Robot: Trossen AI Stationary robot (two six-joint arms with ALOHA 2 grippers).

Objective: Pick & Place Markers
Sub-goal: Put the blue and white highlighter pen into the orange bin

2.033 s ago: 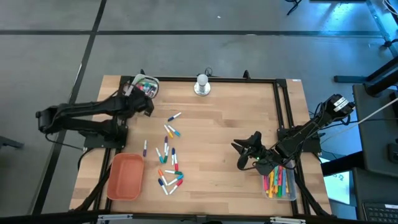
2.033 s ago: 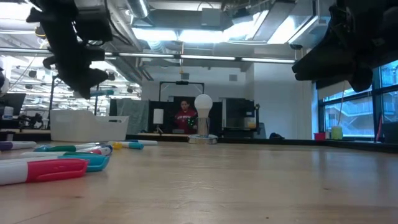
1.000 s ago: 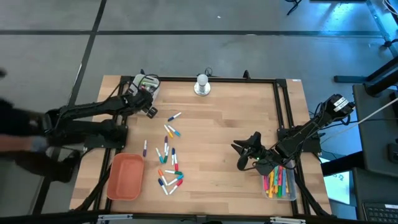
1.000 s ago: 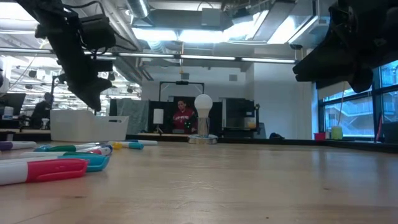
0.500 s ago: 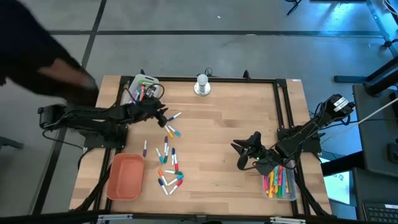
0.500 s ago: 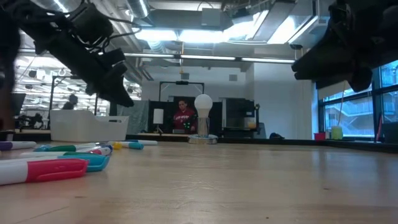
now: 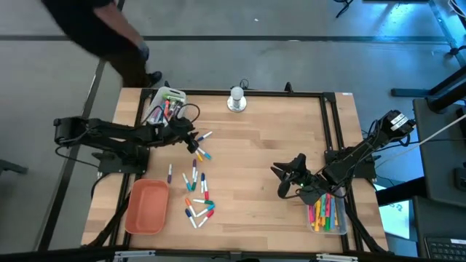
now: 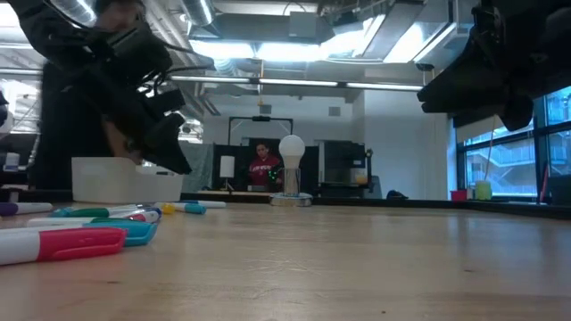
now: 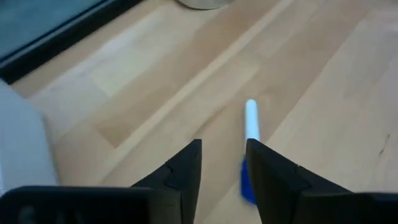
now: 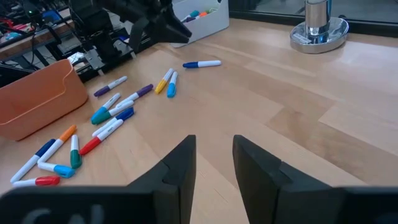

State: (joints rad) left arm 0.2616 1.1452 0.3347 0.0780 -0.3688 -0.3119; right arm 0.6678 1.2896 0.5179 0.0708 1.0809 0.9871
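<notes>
Wooden bench | markers scattered loose, awaiting sorting | left jaws parted narrowly, empty, straddling nothing; blue-capped white marker lies just ahead, probably next pick | white tray behind them, some pens inside | right jaws slightly apart, empty, idle beside clear tray

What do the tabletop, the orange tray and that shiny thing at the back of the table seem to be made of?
The tabletop looks like pale wood with a smooth matt finish: plank seams and grain lines show. The orange tray seems to be moulded plastic: one even colour, rounded rim, dull sheen. The stand looks like polished metal, since it gives mirror-like reflections, though chromed plastic cannot be ruled out.
</notes>
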